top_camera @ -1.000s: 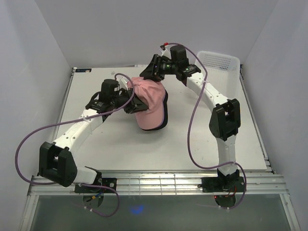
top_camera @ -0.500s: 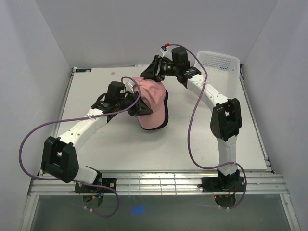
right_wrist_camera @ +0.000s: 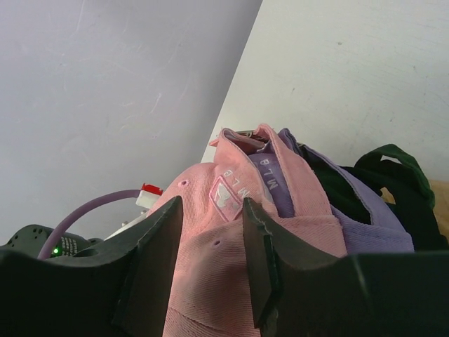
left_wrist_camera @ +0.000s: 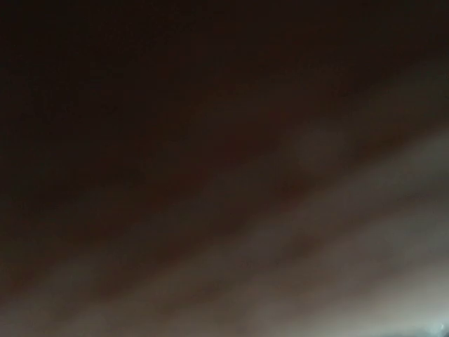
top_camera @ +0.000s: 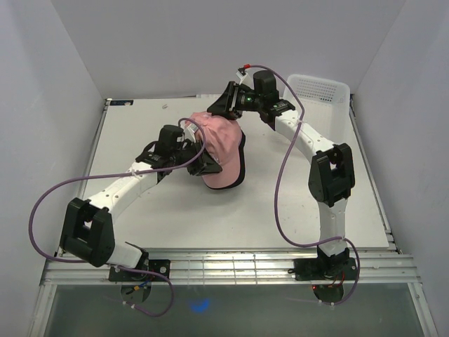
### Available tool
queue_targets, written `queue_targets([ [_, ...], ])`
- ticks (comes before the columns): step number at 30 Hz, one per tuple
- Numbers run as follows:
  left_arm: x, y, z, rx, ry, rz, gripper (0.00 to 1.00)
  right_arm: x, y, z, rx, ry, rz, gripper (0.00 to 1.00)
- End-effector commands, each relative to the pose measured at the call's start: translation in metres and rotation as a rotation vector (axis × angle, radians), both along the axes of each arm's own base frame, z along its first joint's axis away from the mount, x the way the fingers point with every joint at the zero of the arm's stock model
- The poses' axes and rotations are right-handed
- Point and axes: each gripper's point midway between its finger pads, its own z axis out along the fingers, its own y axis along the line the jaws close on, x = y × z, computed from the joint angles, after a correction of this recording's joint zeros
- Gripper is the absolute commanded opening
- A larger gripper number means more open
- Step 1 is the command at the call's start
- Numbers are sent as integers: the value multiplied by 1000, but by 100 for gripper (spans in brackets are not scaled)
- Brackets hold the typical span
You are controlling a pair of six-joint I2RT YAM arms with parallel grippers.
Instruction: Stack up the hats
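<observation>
The hats sit in one pile at the middle of the table, with a pink hat point(top_camera: 223, 144) on top. My left gripper point(top_camera: 203, 165) is pushed in against the pile's left side over the pink hat, where crown meets brim. One of its fingers shows on the pink hat, and the left wrist view is dark and blurred by cloth. My right gripper point(top_camera: 221, 109) is at the pile's back. In the right wrist view its jaws point(right_wrist_camera: 212, 207) stand apart, straddling the rear of the pink hat point(right_wrist_camera: 217, 246). Beside it show a lavender hat point(right_wrist_camera: 365, 225), a dark green hat point(right_wrist_camera: 403, 182) and a sliver of a tan hat point(right_wrist_camera: 440, 193).
A white mesh basket point(top_camera: 319, 88) stands at the table's back right corner, behind the right arm. Grey walls close in the white table point(top_camera: 140, 126) on three sides. Purple cables loop out from both arms.
My left arm has reached further right, driving its gripper deeper against the pile. The pink hat has bunched and shifted slightly right. The right gripper has stayed put, its jaws narrowing a little.
</observation>
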Motion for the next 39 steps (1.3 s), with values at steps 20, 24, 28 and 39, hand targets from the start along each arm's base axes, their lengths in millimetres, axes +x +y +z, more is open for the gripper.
queue_targets([
  [20,25,12,53,83,-200,34,36,12,-25,-58,-139,133,-66,48],
  [24,20,5,89,41,-221,-24,37,22,-32,-29,-99,87,-75,50],
  [28,8,3,107,9,-220,-55,39,37,-42,6,-50,31,-98,55],
  [39,3,17,180,-45,-360,-19,41,41,-77,67,-11,-67,-184,65],
])
